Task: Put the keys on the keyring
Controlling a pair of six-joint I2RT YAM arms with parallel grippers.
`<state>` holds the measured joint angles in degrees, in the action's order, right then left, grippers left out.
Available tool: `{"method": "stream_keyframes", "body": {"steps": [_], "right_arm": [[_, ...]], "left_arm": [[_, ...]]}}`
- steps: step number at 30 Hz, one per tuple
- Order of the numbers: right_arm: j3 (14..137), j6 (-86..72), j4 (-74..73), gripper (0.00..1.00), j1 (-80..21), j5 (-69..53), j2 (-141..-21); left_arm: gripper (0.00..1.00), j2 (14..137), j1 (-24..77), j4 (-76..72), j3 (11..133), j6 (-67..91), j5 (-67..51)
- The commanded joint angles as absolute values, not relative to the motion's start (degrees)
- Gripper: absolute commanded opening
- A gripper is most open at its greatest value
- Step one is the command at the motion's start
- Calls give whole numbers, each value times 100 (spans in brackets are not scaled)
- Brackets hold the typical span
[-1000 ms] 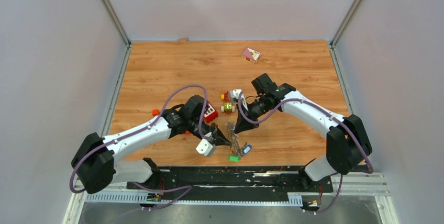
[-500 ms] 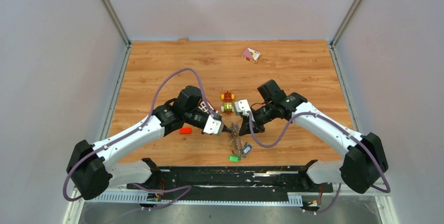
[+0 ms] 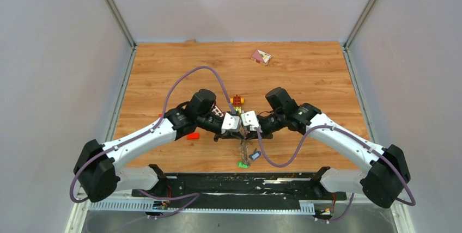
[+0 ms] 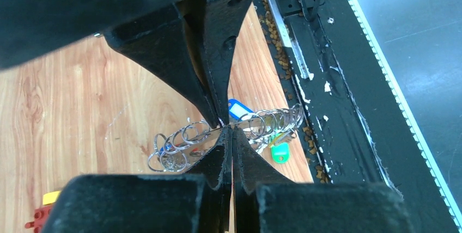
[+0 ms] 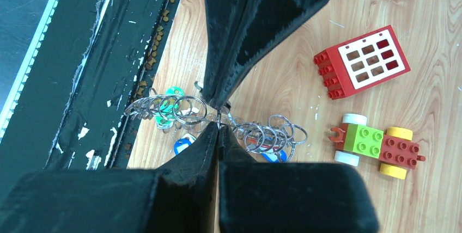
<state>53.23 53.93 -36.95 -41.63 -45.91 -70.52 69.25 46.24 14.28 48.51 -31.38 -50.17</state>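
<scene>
Pale grey walls [image 3: 54, 53] box in a wood-grain table [image 3: 305, 69] with a scuffed black rail [image 3: 245, 181] along its near edge. Mid-table, towards that edge, the left gripper [image 4: 224, 127] and right gripper [image 5: 218, 117] meet tip to tip. Both are clenched on the keyring [image 5: 272, 132], a coil of silver loops. Green- and blue-headed keys [image 3: 243, 164] cluster at its near end.
</scene>
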Motion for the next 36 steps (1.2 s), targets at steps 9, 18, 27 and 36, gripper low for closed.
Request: {"method": "stream_keyframes", "body": {"steps": [9,18,27,36], "right_arm": [[5289,5465,-3396,0,-4260,-4801,-6816],[5300,5514,-3524,0,-4255,-4852,-6899],[5334,5607,-3702,0,-4260,-4859,-6992],[5409,5468,-3690,0,-4261,-4991,-7037]], "left_arm": [[0,7002,4668,939,4792,-3734,-4809],[0,6925,4667,956,4782,-3911,-4796],[0,6777,4600,1156,4788,-4120,-4858],[0,6840,4554,1123,4742,-4193,-5087]]}}
